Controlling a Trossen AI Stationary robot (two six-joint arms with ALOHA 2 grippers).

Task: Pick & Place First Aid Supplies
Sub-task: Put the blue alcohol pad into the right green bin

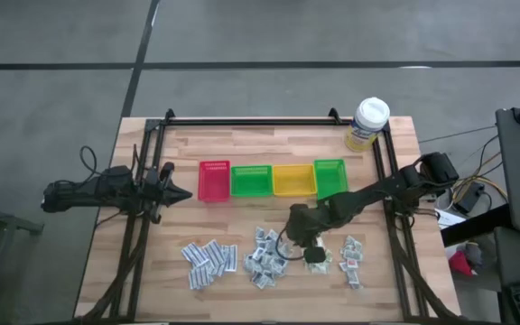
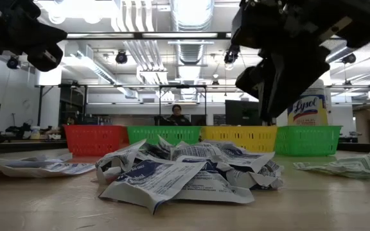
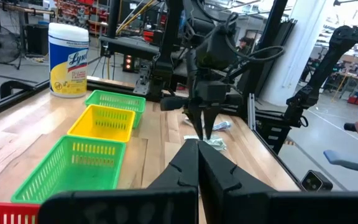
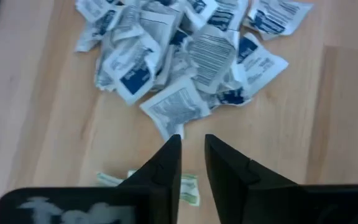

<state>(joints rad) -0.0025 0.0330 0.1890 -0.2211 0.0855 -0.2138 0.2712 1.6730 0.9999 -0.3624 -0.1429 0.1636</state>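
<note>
Dozens of sachets point(image 1: 264, 257) lie heaped below the bins point(image 1: 272, 180). Right gripper point(image 4: 192, 155), fingers narrowly parted and empty, hovers above; I'd drop straight onto one loose edge piece.

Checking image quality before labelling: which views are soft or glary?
Low view: ceiling lights flare bright, the right tool a dark silhouette against them. Right wrist view: the white-blue sachet pile looks soft, as do the fingers. High view: evenly lit.
</note>
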